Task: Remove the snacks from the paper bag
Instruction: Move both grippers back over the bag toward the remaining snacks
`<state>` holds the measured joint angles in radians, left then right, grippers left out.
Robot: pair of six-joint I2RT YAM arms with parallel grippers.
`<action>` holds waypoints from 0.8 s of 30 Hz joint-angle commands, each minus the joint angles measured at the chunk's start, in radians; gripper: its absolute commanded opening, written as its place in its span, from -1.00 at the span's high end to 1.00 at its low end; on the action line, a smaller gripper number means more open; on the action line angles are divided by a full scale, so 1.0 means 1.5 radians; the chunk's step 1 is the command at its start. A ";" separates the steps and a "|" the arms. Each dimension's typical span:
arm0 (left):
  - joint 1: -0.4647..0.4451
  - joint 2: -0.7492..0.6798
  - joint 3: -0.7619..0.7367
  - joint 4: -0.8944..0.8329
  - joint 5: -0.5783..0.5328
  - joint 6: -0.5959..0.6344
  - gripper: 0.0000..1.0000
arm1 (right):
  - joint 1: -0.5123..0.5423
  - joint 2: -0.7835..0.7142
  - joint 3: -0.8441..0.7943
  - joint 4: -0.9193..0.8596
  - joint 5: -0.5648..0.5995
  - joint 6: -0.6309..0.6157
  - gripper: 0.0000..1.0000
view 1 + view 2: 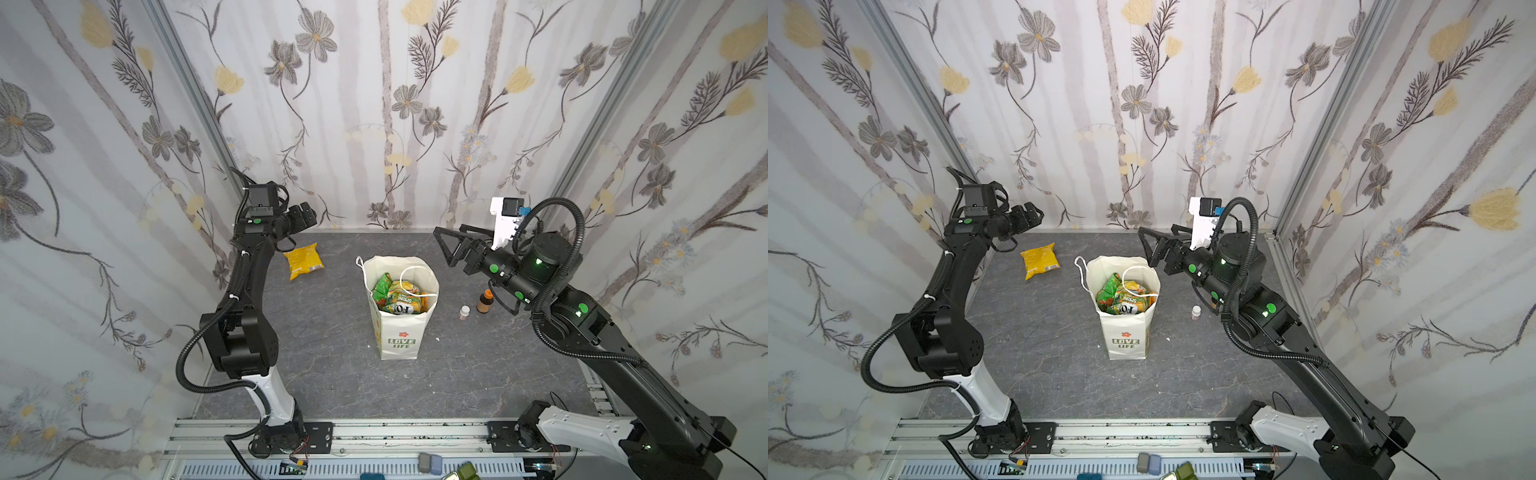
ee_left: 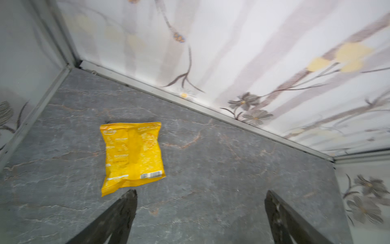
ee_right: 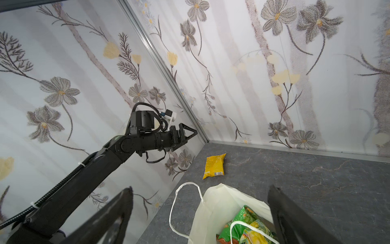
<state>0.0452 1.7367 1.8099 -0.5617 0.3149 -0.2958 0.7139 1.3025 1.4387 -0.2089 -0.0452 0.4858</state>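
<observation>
snacks (image 1: 399, 297) fill 1 paper bag (image 1: 399, 345), 1 yellow packet (image 1: 303, 261) lies outside; left hand (image 2: 200, 192) and right hand (image 3: 200, 188) spread wide, empty.

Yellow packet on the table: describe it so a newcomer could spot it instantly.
Find the white paper bag standing mid-table. Toward the far left corner, the yellow packet lies flat on the grey tabletop. It's the only snack outside the bag.

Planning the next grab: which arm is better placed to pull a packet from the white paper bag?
Right, probably: the right claw hovers open beside the white paper bag. The left claw is by the yellow foil packet, farther off.
</observation>
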 commanded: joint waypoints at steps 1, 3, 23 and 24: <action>-0.030 -0.066 -0.019 0.022 0.050 -0.005 -0.91 | 0.001 0.042 0.050 -0.091 -0.071 -0.044 -0.93; -0.056 -0.118 -0.045 0.035 0.070 0.010 -0.92 | 0.002 0.072 0.081 -0.121 -0.098 -0.048 -0.90; -0.365 -0.486 -0.150 -0.248 -0.039 0.279 -0.95 | 0.069 0.413 0.359 -0.385 -0.106 -0.044 -0.25; -0.374 -0.492 -0.150 -0.263 -0.050 0.286 -0.95 | 0.072 0.424 0.366 -0.392 -0.093 -0.043 -0.22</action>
<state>-0.4946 1.0122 1.5841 -0.8410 0.3050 0.0532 0.8131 1.9102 1.9629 -0.7628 -0.2276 0.4183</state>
